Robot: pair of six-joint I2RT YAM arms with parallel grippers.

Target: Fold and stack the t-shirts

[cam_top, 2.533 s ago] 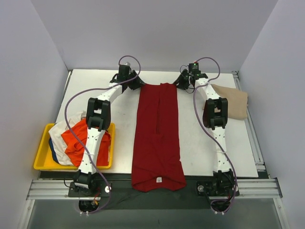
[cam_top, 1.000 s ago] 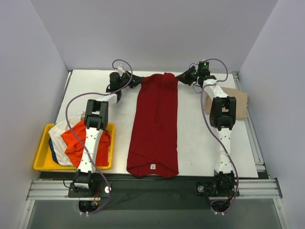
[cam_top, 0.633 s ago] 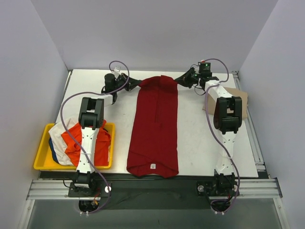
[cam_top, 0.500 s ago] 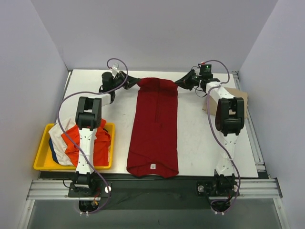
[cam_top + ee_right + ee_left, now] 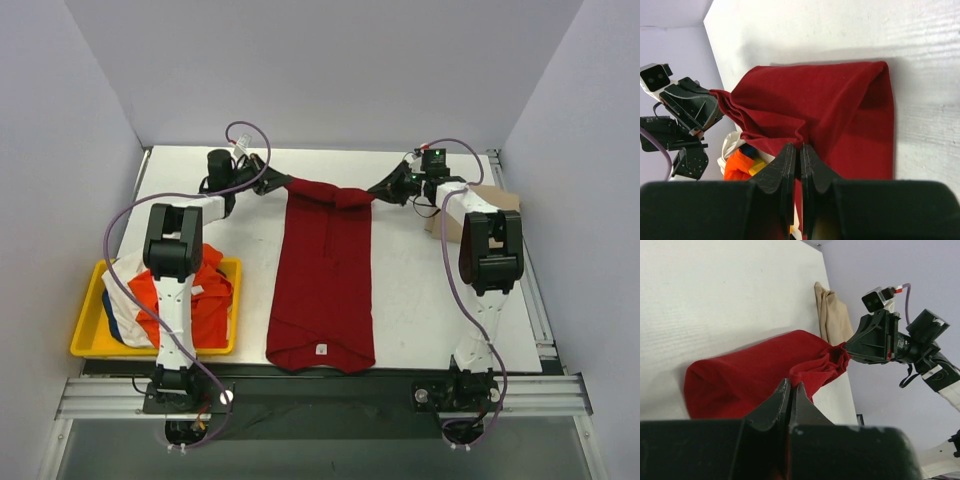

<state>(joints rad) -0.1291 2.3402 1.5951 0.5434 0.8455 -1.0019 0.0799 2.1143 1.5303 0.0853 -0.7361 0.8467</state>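
Working on the dark red t-shirt, laid out on the surface just right of the yellow tray. Long axis parallel to the tray's right rim, near end about level with the tray's near rim, far end well beyond its far rim.

Pinching the shirt's far corner on the tray side with the left tool, pressed together on a bunched fold of red cloth. Pinching the far corner on the side away from the tray with the right tool, likewise squeezed onto the hem. Apparently holding that far edge a little off the surface, with the cloth sagging between the two grips. Near end flat, small white label showing.

Probably the lengthwise fold: far end to be brought over onto the near end. Turns on one relation: from both tools, the rest of the shirt lies straight back along its long axis, towards the tray's near rim. Neither arm nearer, with one at each corner, so best drawn back together at an even pace; otherwise likely a skewed fold.

Elsewhere, a heap of shirts in orange, white and blue inside the tray, unfolded. Also a tan t-shirt well right of the tray, past the red one.
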